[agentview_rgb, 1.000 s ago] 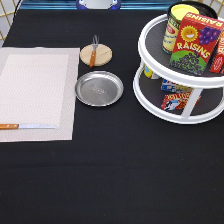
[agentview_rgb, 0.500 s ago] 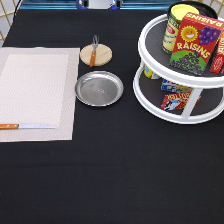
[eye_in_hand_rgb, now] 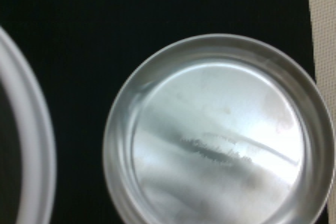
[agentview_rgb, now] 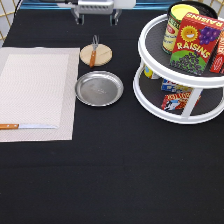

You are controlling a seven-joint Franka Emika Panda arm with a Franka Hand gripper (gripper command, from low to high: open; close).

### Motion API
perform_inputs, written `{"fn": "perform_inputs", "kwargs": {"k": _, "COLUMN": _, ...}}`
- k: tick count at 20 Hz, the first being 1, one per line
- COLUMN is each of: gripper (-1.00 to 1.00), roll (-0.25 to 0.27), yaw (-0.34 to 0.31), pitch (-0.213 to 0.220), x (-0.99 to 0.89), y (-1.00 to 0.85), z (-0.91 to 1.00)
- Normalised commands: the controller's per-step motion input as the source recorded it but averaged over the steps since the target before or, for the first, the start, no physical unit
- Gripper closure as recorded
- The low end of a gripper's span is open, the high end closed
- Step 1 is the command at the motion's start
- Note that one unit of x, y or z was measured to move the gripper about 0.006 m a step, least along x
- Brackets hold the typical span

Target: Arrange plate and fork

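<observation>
The shiny silver plate [agentview_rgb: 99, 88] lies flat on the black cloth, just right of the placemat in the exterior view. It fills the wrist view as the plate [eye_in_hand_rgb: 217, 135], with nothing on it. The fork [agentview_rgb: 93, 51], with a brown wooden handle and short tines, rests across a round wooden coaster [agentview_rgb: 102, 54] just above the plate. My gripper [agentview_rgb: 96, 19] hangs at the exterior view's top edge, above the coaster and fork, open and holding nothing.
A pale placemat [agentview_rgb: 35, 90] covers the left side, with a wooden-handled knife [agentview_rgb: 22, 126] near its lower edge. A white two-tier turntable rack [agentview_rgb: 150, 95] stands at the right, holding a raisins box [agentview_rgb: 196, 42], a can and other packets.
The gripper has come further into the exterior view at the top edge. Plate, fork and knife have not moved.
</observation>
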Motion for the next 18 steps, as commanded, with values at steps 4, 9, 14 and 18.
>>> {"fn": "perform_inputs", "kwargs": {"k": 4, "gripper": -1.00, "roll": 0.070, "yaw": 0.036, "pitch": 0.052, "x": 0.61, "y": -0.28, "z": -0.23}}
{"fn": "perform_inputs", "kwargs": {"k": 9, "gripper": -1.00, "roll": 0.127, "yaw": 0.050, "pitch": 0.029, "x": 0.43, "y": -0.21, "z": -0.34}}
{"fn": "perform_inputs", "kwargs": {"k": 14, "gripper": -1.00, "roll": 0.096, "yaw": 0.057, "pitch": 0.009, "x": 0.35, "y": -0.11, "z": -0.33}}
{"fn": "perform_inputs", "kwargs": {"k": 18, "gripper": -1.00, "roll": 0.038, "yaw": 0.084, "pitch": -0.003, "x": 0.28, "y": -0.04, "z": -0.30}}
